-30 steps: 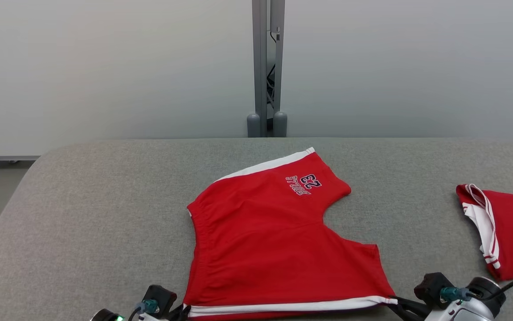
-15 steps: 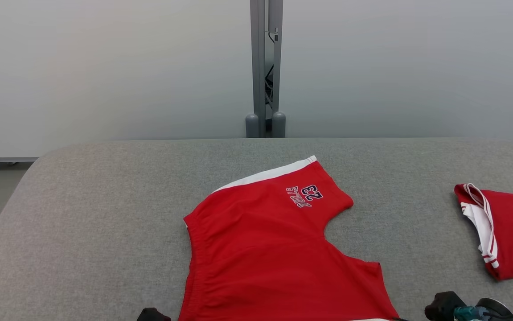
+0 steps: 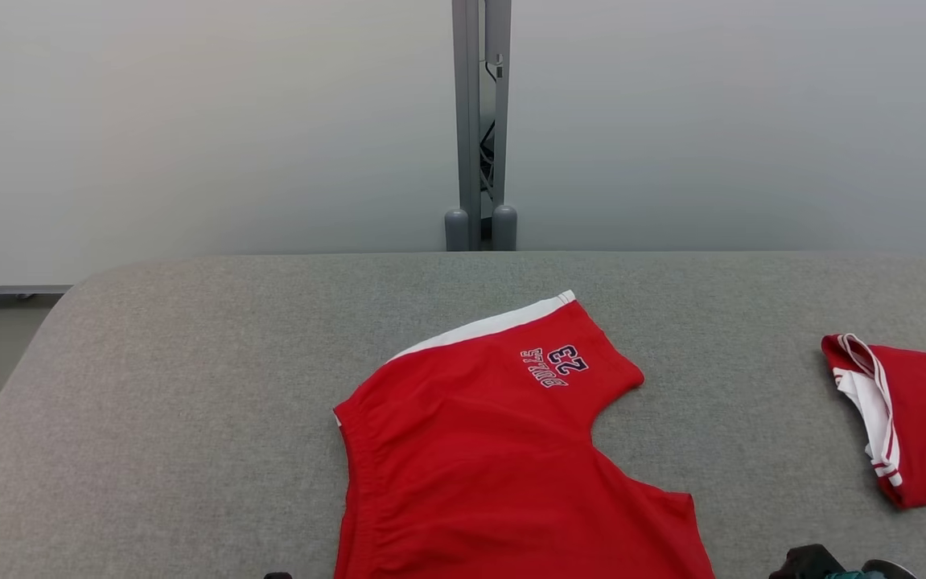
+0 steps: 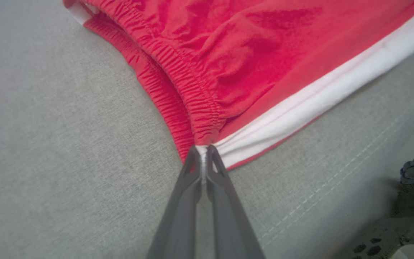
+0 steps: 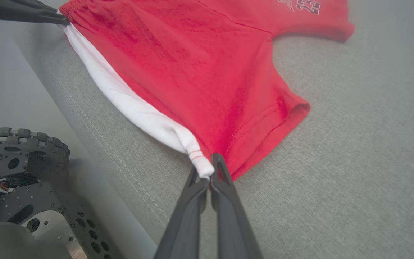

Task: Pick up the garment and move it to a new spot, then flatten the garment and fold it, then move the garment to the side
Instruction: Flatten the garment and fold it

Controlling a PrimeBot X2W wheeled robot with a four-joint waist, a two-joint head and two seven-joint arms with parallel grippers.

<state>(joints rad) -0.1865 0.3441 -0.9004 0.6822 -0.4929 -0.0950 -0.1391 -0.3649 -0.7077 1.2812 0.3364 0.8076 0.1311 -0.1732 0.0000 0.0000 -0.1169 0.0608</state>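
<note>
The garment (image 3: 487, 466) is a pair of red shorts with white side stripes and a "23" print, lying flat on the grey padded table (image 3: 189, 402) with its near edge at the table's front. In the left wrist view my left gripper (image 4: 202, 151) is shut on the garment (image 4: 250, 54) at the waistband corner, where the white stripe ends. My right gripper (image 5: 207, 169) is shut on the garment (image 5: 192, 61) at the leg hem corner of that same stripe. The left gripper (image 5: 64, 21) also shows at the top left of the right wrist view.
A second red and white garment (image 3: 913, 418) lies folded at the table's right edge. A grey post (image 3: 479, 121) stands behind the table against a pale wall. The table's front edge and the robot's wheeled base (image 5: 19, 154) lie close to both grippers.
The garment has slid toward me along the table, stretched between both shut grippers. Both grippers have moved back toward me, mostly out of the head view.
</note>
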